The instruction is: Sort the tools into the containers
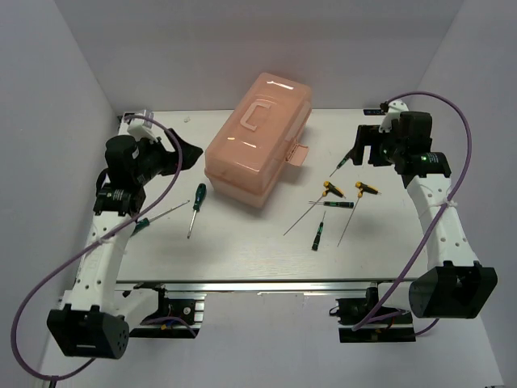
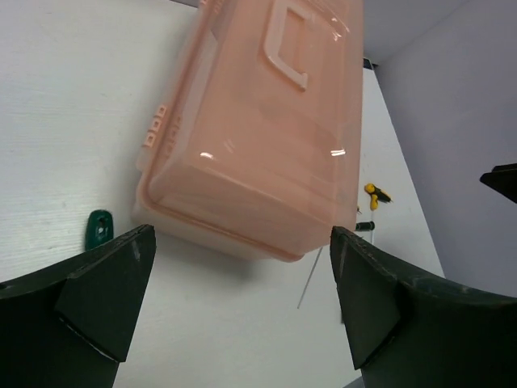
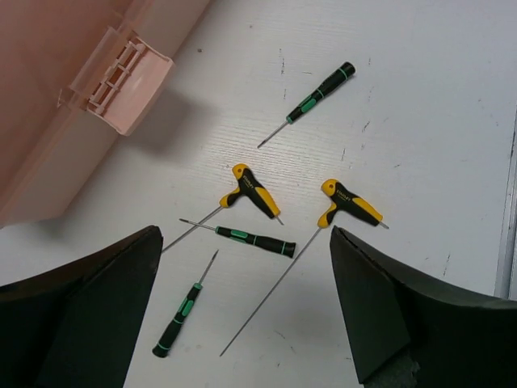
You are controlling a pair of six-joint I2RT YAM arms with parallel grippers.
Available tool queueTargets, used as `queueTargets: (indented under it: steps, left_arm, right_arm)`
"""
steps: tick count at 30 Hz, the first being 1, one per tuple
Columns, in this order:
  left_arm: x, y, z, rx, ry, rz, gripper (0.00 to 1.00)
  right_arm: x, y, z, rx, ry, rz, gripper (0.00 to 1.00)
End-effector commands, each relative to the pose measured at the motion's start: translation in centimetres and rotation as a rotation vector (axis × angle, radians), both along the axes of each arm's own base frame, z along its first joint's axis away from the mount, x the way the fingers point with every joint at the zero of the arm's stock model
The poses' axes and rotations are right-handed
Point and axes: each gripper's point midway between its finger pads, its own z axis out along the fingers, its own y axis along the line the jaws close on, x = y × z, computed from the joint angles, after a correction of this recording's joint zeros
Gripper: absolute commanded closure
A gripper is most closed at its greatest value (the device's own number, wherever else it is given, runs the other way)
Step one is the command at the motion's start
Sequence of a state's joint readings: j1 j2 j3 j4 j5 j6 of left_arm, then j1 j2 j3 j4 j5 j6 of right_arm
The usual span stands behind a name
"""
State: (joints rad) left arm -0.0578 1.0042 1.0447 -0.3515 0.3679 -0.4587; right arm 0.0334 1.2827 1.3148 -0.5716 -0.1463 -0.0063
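Between the widely spread, empty fingers of our right gripper (image 3: 246,238) we see five tools lying on the table (image 3: 436,97) beneath it, untouched: two yellow-black T-handled drivers (image 3: 254,194) and three slim black-green drivers (image 3: 257,239). Our left gripper (image 2: 242,242) is spread just as wide and holds nothing; it points at the left end of the salmon toolbox (image 2: 258,137), close to it, with the lid down. Two dark green screwdrivers (image 1: 198,198) lie left of the box. We judge nothing sorted yet: the box needs opening, and all seven tools remain to go in.
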Motion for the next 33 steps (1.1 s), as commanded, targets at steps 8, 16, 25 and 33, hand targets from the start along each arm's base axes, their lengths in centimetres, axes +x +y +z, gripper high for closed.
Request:
queueTargets:
  steps: [8,16,25,33]
  left_arm:
    - [7.1,-3.4,4.5,-0.083,-0.109,-0.176,0.05]
    - [15.3,-7.2,1.1,-0.006,-0.054,-0.165,0.59]
    - [21.3,-9.2,-3.5,0.033,0.018,-0.189,0.30]
    - [15.6,-14.9,-11.0,0.130,0.194,-0.380,0.35]
  right_arm:
    - [-2.8,6.0,4.7,-0.107,-0.296,0.593,0.10]
    - [-1.9,10.4,7.4,0.226,-0.299,0.558,0.32]
    - [1.1,13.0,7.6,0.313,-0.238,0.410,0.11]
    - [5.0,15.0,9.4,0.360,-0.236,0.345,0.11]
